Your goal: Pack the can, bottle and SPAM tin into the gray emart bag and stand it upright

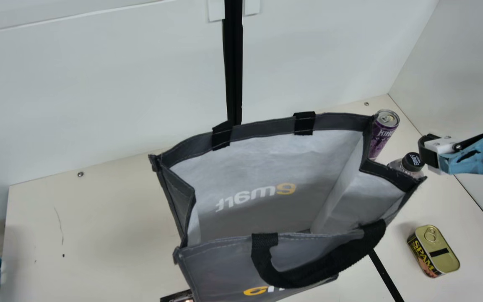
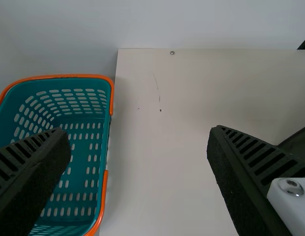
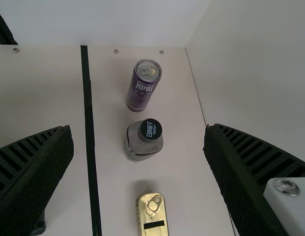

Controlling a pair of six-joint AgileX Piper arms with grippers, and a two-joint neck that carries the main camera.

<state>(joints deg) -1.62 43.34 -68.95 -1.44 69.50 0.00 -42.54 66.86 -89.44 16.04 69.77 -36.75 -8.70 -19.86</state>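
Basket (image 2: 59, 76) left of bag (image 1: 220, 268); rightward, can (image 3: 141, 87) behind bottle (image 3: 141, 144) behind SPAM tin (image 1: 439, 249)

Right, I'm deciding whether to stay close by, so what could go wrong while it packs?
The bottle stands close to the purple can, so the open right gripper might tip one while reaching for the other. The gray emart bag has its side rim creased inward next to them, and an item could catch there on the way in. Its near black handle loops loosely, so it may snag a finger.
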